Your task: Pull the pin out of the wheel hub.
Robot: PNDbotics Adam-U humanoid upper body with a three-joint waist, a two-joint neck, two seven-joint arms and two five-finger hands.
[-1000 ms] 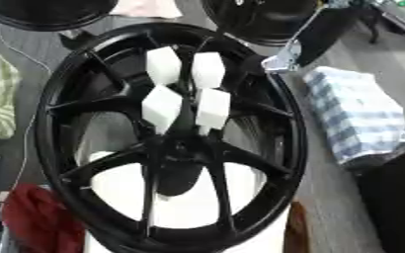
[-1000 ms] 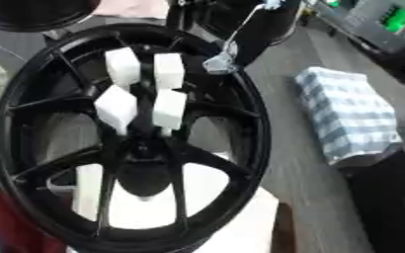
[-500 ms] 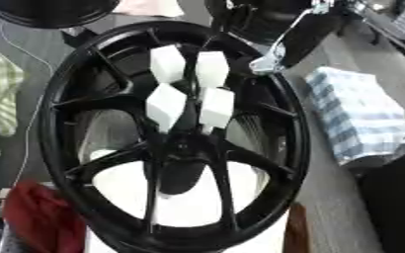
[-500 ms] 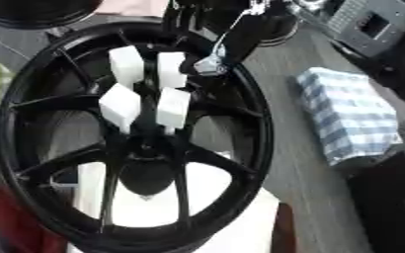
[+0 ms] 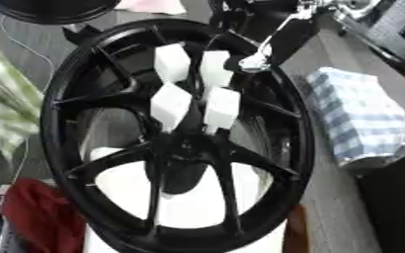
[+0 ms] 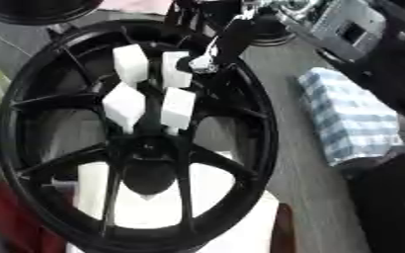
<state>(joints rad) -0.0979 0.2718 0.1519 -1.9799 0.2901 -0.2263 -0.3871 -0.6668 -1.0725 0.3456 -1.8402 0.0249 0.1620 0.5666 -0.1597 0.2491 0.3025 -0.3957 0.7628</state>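
Note:
A black spoked wheel hub (image 5: 102,59) lies flat and fills most of both views. Several white block-shaped pins stand around its centre: two at the back (image 5: 172,63) (image 5: 215,69) and two nearer (image 5: 171,100) (image 5: 222,107). My right hand (image 6: 233,30) comes in from the top right, black, with a straight finger whose pale tip (image 6: 200,63) is at the right side of the back-right pin. Nothing is held in it. Whether the tip touches the pin I cannot tell. My left hand shows in no view.
A blue-and-white checked cloth (image 5: 361,118) lies right of the wheel. A second black wheel (image 5: 50,7) is at the top left, a grey device (image 6: 344,29) at the top right, a red object (image 5: 37,217) at the lower left. White support (image 5: 188,207) under the hub.
My right hand has moved down and left a little, closer to the back-right white pin. The whole picture has also shifted a little.

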